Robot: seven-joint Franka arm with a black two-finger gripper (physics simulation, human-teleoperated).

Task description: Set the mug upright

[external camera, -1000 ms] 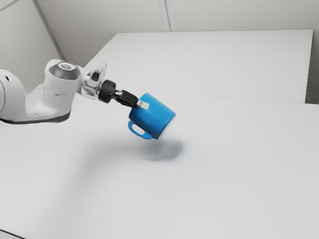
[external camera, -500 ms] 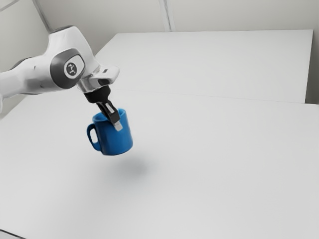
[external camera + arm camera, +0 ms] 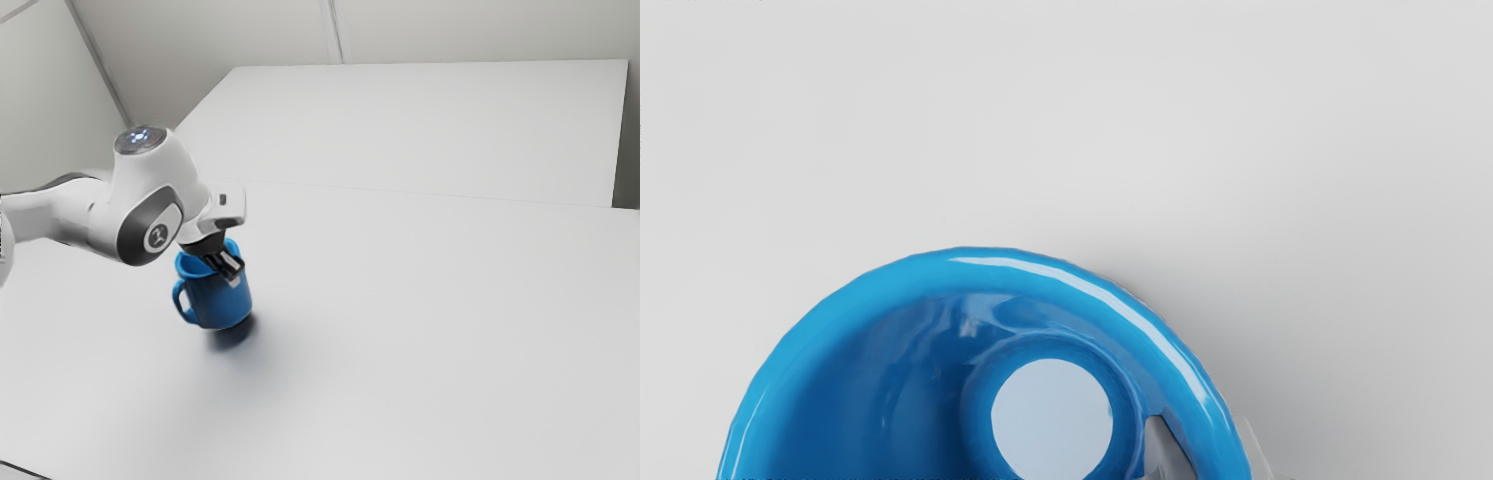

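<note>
A broad, smooth white counter (image 3: 450, 350) stretches before a pale grey, flat wall (image 3: 480, 30) (a narrow, whitish upright strip (image 3: 337, 30) runs down it); a thin seam (image 3: 400, 192) crosses the exterior view.

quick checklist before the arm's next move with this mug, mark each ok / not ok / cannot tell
1. Fingers on the mug wall, one inside, one outside: ok
2. Mug's mouth facing up: ok
3. Handle away from the fingers: ok, it points toward the exterior view's left
4. Base flat on the table: cannot tell, though its shadow lies close
5. Mug released: not ok, wall pinched
</note>
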